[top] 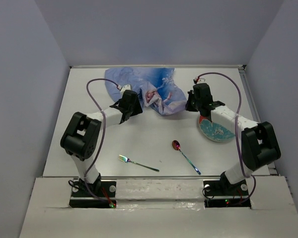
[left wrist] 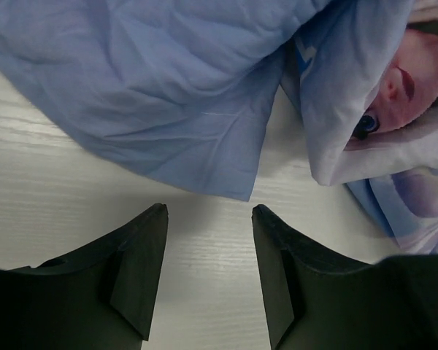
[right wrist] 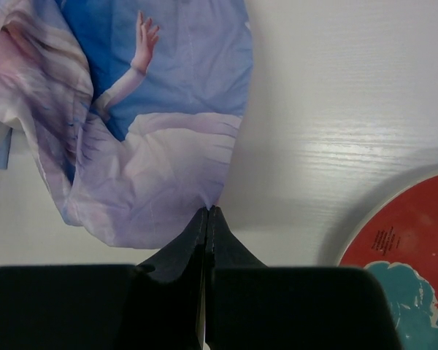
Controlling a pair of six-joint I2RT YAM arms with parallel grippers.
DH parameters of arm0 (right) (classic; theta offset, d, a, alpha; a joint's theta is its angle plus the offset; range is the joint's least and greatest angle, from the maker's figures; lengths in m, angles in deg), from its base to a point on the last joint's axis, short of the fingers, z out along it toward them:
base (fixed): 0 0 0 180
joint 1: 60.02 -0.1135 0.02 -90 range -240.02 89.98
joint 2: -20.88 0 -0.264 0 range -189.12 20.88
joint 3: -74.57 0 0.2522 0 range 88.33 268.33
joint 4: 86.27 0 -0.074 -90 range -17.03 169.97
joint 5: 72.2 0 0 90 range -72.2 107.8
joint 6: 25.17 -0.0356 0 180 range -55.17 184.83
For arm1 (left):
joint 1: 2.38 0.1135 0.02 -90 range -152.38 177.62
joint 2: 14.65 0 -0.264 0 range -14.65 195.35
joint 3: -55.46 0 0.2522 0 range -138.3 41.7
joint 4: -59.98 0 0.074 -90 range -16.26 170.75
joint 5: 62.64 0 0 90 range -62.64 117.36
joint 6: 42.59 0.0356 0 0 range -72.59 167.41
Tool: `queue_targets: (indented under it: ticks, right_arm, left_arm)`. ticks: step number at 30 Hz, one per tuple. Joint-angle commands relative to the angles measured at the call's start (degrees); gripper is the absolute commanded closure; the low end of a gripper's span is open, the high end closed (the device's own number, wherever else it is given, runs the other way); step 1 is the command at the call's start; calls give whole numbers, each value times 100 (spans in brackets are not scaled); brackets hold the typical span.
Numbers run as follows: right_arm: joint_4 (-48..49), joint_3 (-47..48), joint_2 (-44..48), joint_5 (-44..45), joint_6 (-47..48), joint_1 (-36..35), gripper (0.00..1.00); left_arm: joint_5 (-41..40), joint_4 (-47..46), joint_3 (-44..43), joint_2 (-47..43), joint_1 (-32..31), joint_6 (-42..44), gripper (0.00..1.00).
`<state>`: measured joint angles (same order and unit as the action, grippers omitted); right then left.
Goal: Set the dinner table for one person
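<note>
Black-and-white arms (top: 102, 115), purple cables (top: 219, 74), seemingly matte end effectors (left wrist: 208, 211) (right wrist: 206, 211)

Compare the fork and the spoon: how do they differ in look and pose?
The fork lies left of the spoon. The fork's head glints green-yellow; the spoon's bowl looks red. The fork lies nearly crosswise, head leftward; the spoon slants more steeply, bowl at its far end. Both lie flat on the dinner table, apart, with iridescent metal.
</note>
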<state>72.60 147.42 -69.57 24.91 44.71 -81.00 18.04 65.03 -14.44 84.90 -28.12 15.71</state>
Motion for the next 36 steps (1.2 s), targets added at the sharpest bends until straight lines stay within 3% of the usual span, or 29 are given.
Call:
queue_targets:
  ticks: [1, 6, 9, 10, 13, 17, 18, 19, 33, 36]
  right_arm:
    - [78, 129, 116, 53, 34, 5, 100]
    - [78, 138, 98, -210, -1, 5, 100]
    - [78, 129, 54, -149, 8, 5, 100]
    - [78, 129, 54, -140, 8, 5, 100]
    - [78, 147, 54, -114, 8, 5, 100]
    - [70, 217, 46, -9, 52, 5, 100]
    - [35, 260, 72, 44, 87, 5, 100]
    - [17, 278, 98, 79, 96, 5, 100]
    - [-10, -90, 273, 27, -97, 5, 100]
    - [87, -301, 405, -166, -176, 5, 100]
  left_arm:
    - [-825, -17, -722, 371, -353, 199, 39]
    - [-992, 149, -1083, 864, -415, 287, 38]
    - [-1072, 360, -1346, 1153, -415, 437, 43]
    - [-1072, 387, -1373, 1198, -406, 463, 55]
    - [-1159, 484, -1330, 1260, -406, 525, 73]
    - [-1247, 642, -1172, 1077, -345, 762, 86]
    - [-1265, 642, -1110, 1015, -292, 797, 98]
    - [-1317, 642, -979, 953, -257, 832, 100]
    - [-1265, 405, 402, -918, 999, 622, 100]
    - [-749, 327, 524, -1191, 966, 525, 98]
